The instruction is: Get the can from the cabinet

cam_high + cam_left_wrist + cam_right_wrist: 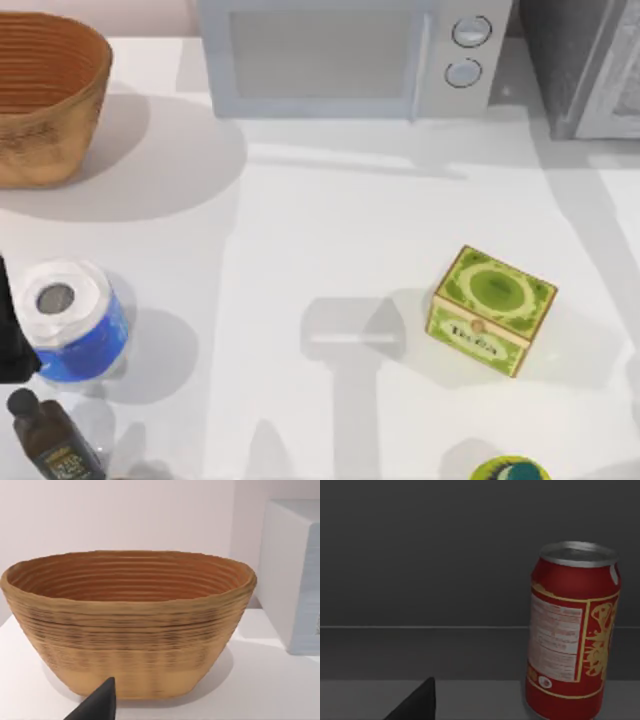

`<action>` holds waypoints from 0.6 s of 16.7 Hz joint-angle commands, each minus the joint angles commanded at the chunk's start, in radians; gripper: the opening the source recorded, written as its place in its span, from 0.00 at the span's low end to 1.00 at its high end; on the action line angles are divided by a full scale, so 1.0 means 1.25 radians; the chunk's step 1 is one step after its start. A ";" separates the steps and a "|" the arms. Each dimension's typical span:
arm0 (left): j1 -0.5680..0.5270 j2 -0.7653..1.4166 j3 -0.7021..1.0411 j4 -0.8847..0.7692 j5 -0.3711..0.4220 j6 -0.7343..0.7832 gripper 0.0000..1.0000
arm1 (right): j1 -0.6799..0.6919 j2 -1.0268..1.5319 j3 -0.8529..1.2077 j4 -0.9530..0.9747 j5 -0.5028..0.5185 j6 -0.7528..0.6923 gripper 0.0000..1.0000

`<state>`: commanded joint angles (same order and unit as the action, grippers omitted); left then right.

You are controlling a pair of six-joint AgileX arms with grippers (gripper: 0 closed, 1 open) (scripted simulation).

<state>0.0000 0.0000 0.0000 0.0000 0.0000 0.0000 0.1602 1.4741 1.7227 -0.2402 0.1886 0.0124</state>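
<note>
The can (572, 630) is red with a silvery top and a white-and-yellow label. It stands upright on a grey floor inside the dark cabinet, close in front of my right wrist camera. A dark part of my right gripper (415, 704) shows beside it, apart from the can. In the top view the cabinet (580, 65) is the dark speckled box with a pale door panel at the far right corner. My left arm (6, 335) is parked at the table's left edge, and part of its gripper (97, 705) faces the basket.
A woven basket (45, 95) sits at the far left and a light grey microwave (350, 55) at the back middle. A blue-wrapped paper roll (70, 320) and a dark bottle (50, 445) stand front left. A green tea box (490, 310) and a green-yellow lid (510, 468) lie front right.
</note>
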 joint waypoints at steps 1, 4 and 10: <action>0.000 0.000 0.000 0.000 0.000 0.000 1.00 | 0.000 0.000 0.000 0.000 0.000 0.000 1.00; 0.000 0.000 0.000 0.000 0.000 0.000 1.00 | 0.003 0.000 0.003 -0.002 0.000 0.000 1.00; 0.000 0.000 0.000 0.000 0.000 0.000 1.00 | -0.020 0.152 0.158 -0.005 -0.018 0.000 1.00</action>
<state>0.0000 0.0000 0.0000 0.0000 0.0000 0.0000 0.1347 1.6635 1.9197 -0.2467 0.1660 0.0126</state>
